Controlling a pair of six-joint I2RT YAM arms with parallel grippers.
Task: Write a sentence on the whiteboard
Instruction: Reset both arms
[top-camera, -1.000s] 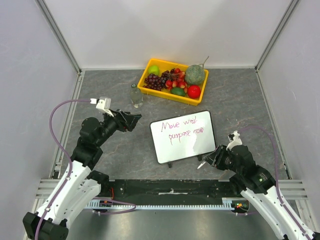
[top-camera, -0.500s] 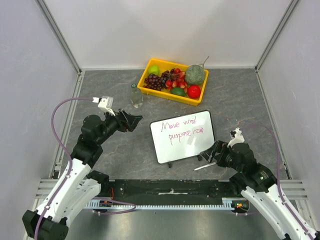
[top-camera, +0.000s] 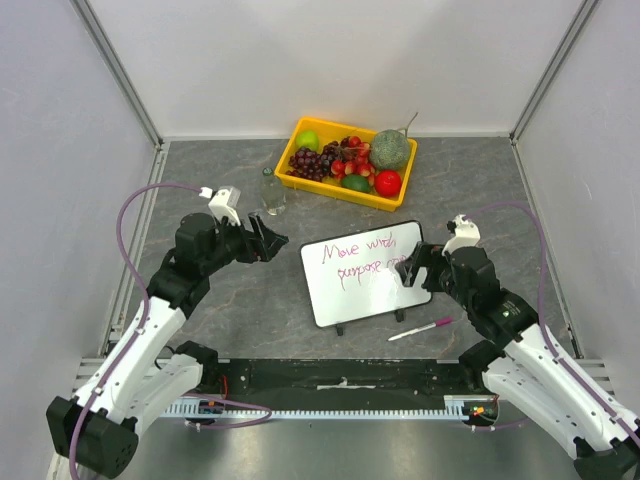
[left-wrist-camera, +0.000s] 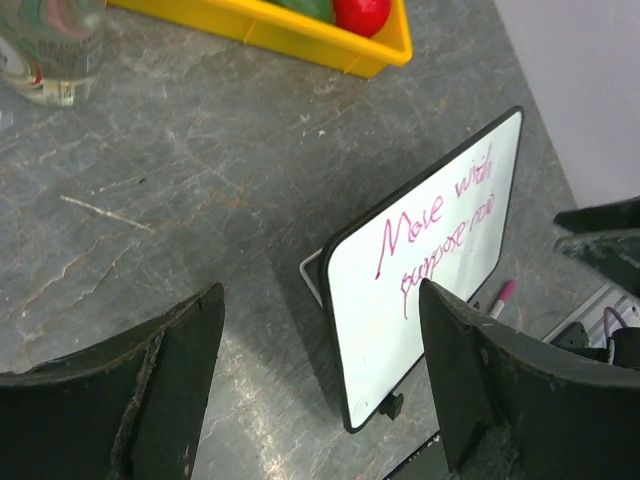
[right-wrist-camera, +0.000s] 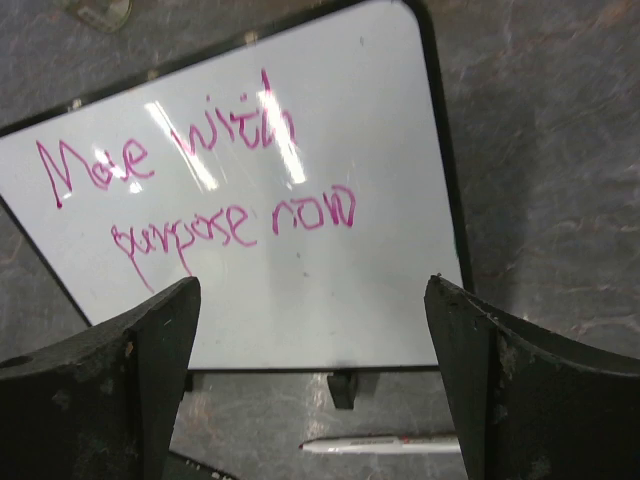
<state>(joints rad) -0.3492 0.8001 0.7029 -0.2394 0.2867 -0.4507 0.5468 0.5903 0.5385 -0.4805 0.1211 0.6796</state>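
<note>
The whiteboard (top-camera: 365, 290) stands tilted on small black feet at mid-table. The sentence (top-camera: 362, 257) reads "Move with purpose now" in two magenta lines. It shows again in the left wrist view (left-wrist-camera: 440, 235) and the right wrist view (right-wrist-camera: 200, 190). A white marker with a magenta cap (top-camera: 420, 329) lies flat on the table just in front of the board's near right corner, touched by nothing. My right gripper (top-camera: 412, 268) hangs open and empty over the board's right edge (right-wrist-camera: 312, 285). My left gripper (top-camera: 272, 241) stands open and empty left of the board (left-wrist-camera: 320, 300).
A yellow tray (top-camera: 292, 178) full of fruit sits at the back, its corner showing in the left wrist view (left-wrist-camera: 300, 35). A small clear bottle (top-camera: 271, 192) stands left of it. A black rail (top-camera: 340, 375) runs along the near table edge.
My right gripper opened and let go of the marker, which now lies on the table. The right arm then lifted back over the board's right edge. The left arm shifted slightly.
</note>
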